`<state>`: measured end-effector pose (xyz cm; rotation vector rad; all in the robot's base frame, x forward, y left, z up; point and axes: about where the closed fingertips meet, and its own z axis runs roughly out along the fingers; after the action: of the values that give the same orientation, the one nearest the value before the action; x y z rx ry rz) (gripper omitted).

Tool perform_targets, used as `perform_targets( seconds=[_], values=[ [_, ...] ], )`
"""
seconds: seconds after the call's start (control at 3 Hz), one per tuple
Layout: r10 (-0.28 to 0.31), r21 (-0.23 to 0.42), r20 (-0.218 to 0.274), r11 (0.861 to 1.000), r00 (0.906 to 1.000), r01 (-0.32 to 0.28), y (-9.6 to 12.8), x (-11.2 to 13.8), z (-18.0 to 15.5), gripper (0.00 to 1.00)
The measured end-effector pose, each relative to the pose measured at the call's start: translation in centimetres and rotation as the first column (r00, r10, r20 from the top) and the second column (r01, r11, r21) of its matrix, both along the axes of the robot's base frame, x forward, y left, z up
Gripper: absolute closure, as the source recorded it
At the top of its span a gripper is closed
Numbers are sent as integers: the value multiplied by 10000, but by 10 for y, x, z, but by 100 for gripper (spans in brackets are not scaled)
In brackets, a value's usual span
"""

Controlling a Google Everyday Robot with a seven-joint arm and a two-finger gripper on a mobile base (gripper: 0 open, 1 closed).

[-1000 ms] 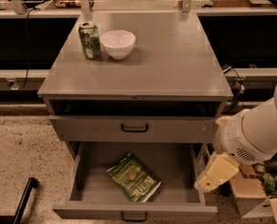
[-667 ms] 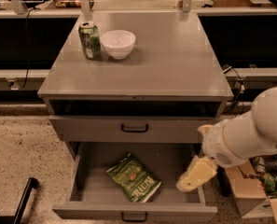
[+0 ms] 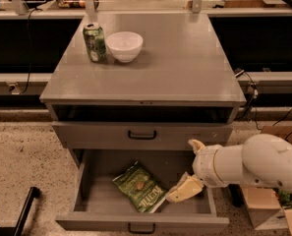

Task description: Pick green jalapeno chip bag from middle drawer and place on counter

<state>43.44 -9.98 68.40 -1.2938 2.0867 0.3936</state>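
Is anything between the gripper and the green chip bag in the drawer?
Nothing. In the camera view the gripper sits low in the open middle drawer, its tip right at the right edge of the green jalapeno chip bag, with no gap visible.

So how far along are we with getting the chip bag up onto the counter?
Done: the middle drawer is pulled open. In hand: the gripper is down inside it, at the right edge of the green jalapeno chip bag, which lies flat on the drawer floor, not lifted. Left: grasp it, lift it out and set it on the counter, where a green can and white bowl stand back left.
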Motion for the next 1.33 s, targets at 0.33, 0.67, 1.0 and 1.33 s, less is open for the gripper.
perform_targets(
  seconds=[0.33, 0.67, 1.0, 1.33],
  values=[
    [-17, -211, 1009, 9998, 9949, 39, -14, 4, 10, 0],
    [155, 511, 1343, 9984, 9908, -225, 4, 16, -4, 0],
    [448, 1511, 2025, 9856, 9783, -764, 41, 27, -41, 0],
    [341, 2030, 3371, 9732, 9409, -1080, 59, 57, -68, 0]
  ],
)
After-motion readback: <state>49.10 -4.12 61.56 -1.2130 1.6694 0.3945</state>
